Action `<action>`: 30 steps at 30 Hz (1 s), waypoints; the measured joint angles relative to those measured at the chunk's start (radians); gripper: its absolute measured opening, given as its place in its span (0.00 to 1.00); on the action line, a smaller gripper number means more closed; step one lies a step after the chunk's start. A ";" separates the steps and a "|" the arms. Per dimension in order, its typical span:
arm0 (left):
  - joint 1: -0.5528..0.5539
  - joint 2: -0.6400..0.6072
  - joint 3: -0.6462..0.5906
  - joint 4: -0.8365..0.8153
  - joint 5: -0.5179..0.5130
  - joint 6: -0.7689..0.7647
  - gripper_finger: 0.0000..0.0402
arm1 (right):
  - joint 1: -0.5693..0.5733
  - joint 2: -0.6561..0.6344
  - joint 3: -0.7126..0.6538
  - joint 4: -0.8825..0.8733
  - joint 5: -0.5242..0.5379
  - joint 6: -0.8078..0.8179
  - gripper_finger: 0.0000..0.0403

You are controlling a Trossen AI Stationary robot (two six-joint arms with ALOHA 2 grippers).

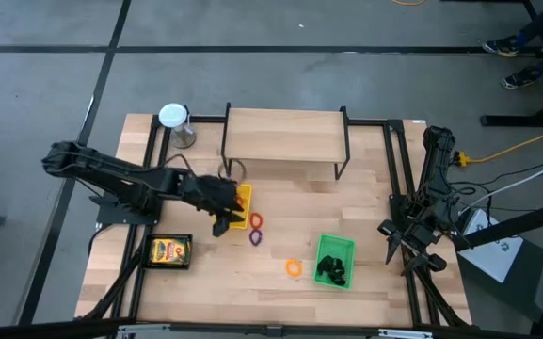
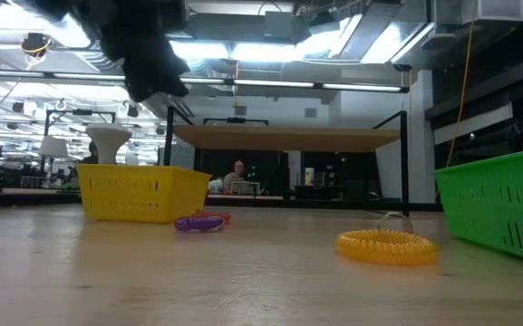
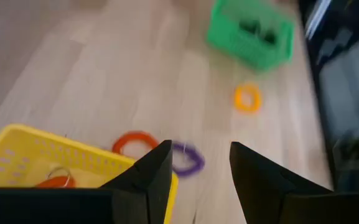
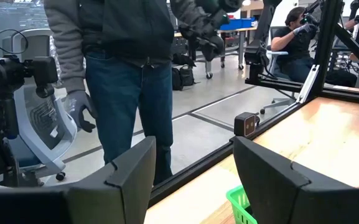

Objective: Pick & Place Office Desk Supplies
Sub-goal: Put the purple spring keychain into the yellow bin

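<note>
My left gripper [image 3: 198, 163] hangs open and empty above the near end of the yellow tray [image 1: 244, 200], also seen as the left gripper [image 1: 224, 222] in the high view. An orange ring [image 3: 58, 181] lies inside that tray. On the table just beyond the tray lie another orange ring [image 3: 134, 141] and a purple ring [image 3: 188, 159]. A yellow-orange ring [image 3: 247, 98] lies flat farther right, near the green tray [image 1: 335, 261], which holds black clips [image 1: 331, 273]. A yellow printed box [image 1: 168, 250] lies in the black tray. My right gripper [image 4: 195, 168] waits open at the table's right edge.
A wooden shelf on a black frame [image 1: 285, 137] stands at the back middle, with a grey cylinder with a white top [image 1: 175, 121] to its left. A person [image 4: 126, 68] stands on the floor beyond the table's edge. Bare wood lies between the yellow and green trays.
</note>
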 joint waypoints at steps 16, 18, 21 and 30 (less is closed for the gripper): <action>-0.187 0.505 0.411 -0.432 -0.146 0.606 0.39 | 0.000 0.000 0.000 0.000 0.000 0.000 0.54; -0.180 0.547 0.411 -0.423 -0.123 0.633 0.39 | 0.000 0.000 0.000 0.000 0.000 0.000 0.54; -0.177 0.597 0.411 -0.385 -0.106 0.653 0.39 | 0.000 0.000 0.000 0.000 0.000 0.000 0.54; -0.172 0.631 0.412 -0.277 -0.102 0.663 0.39 | 0.000 0.000 0.000 0.000 0.000 0.000 0.54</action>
